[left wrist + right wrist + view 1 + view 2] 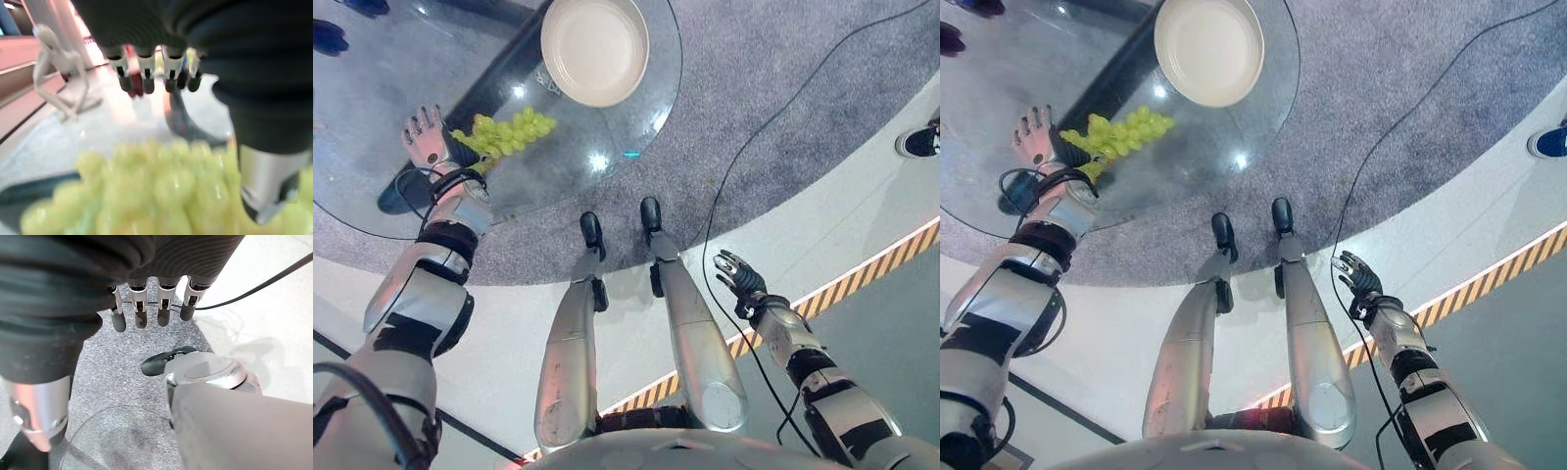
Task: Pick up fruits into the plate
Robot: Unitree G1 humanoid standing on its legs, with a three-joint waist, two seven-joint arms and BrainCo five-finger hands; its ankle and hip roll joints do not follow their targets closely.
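Observation:
A bunch of green grapes [504, 135] lies on the round glass table [372, 98], a little short of the empty cream plate [595, 49] near the table's right edge. My left hand [429, 142] hovers just left of the bunch with its fingers spread and straight, holding nothing. In the left wrist view the grapes [161, 196] sit close under the palm, with the fingers [146, 78] reaching past them. I cannot tell whether the hand touches the bunch. My right hand [739, 274] hangs low at my right side, away from the table, its fingers [146, 313] relaxed.
The glass table stands on grey carpet [783, 88]. A yellow-and-black striped line [871, 264] crosses the floor at the right. A person's shoe [920, 140] shows at the right edge, and dark shiny objects lie on the table at the upper left.

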